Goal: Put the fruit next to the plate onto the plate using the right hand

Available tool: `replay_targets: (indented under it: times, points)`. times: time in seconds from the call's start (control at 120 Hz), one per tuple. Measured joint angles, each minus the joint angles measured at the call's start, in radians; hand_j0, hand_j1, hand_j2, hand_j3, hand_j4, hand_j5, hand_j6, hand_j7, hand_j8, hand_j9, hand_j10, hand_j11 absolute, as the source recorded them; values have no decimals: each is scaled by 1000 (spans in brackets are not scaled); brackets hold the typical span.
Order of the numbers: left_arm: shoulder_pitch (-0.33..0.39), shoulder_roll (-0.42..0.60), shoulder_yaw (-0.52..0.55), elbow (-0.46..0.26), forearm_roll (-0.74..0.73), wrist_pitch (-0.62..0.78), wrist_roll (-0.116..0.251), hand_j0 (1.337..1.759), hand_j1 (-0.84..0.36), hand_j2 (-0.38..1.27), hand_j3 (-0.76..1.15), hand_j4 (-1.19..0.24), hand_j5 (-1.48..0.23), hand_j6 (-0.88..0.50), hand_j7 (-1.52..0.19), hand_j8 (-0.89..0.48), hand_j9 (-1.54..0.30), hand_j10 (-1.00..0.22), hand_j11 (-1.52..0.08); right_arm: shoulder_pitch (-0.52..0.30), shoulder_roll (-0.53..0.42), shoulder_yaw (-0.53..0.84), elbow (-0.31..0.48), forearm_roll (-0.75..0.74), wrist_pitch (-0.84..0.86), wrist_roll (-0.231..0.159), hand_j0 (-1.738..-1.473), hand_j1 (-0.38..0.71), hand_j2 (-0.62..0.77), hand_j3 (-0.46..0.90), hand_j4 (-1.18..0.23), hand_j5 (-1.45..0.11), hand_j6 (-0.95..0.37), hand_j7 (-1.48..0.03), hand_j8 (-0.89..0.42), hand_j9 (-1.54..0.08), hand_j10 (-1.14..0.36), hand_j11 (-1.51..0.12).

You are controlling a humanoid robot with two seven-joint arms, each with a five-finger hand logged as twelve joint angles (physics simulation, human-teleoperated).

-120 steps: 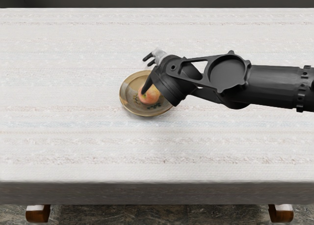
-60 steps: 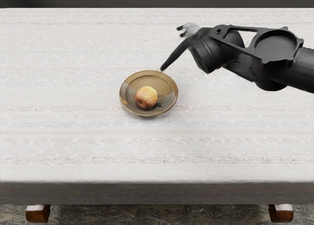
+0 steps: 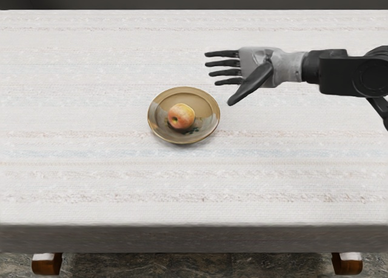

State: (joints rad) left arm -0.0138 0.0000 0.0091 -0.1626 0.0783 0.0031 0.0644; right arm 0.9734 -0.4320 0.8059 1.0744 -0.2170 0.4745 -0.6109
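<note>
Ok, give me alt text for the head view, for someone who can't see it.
An apple sits on a round brown plate near the middle of a pale table. The right hand, open and empty, is clear of the plate, up and to its right in the picture.

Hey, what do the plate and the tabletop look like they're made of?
The plate looks like glazed ceramic or possibly brass-toned metal: it is golden-brown, with glossy reflections on its inner surface. The tabletop looks like pale woven cloth or a textured covering: it is matte, with faint horizontal bands and a grainy weave.
</note>
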Motion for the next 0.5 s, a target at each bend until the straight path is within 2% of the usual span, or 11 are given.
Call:
replay_targets:
  times: [0.1, 0.258, 0.5]
  points:
    - [0, 0, 0, 0, 0, 0, 0, 1658, 60, 48, 0, -241, -313, -241, -313, -241, -313, -241, -313, -83, -2, 105, 0, 5, 84, 0, -1658, -285, -10, 0, -53, -70, -53, -70, -53, -70, -53, -70]
    - [0, 0, 0, 0, 0, 0, 0, 1658, 60, 48, 0, -241, -313, -241, -313, -241, -313, -241, -313, -219, -18, 253, -2, 22, 125, 0, -1658, -286, -10, 0, -52, -68, -52, -68, -52, -68, -52, -68]
    - [0, 0, 0, 0, 0, 0, 0, 1658, 60, 48, 0, -241, -313, -241, -313, -241, -313, -241, -313, -342, -129, 322, -3, 129, 135, 0, -1658, -289, -9, 0, -49, -65, -49, -65, -49, -65, -49, -65]
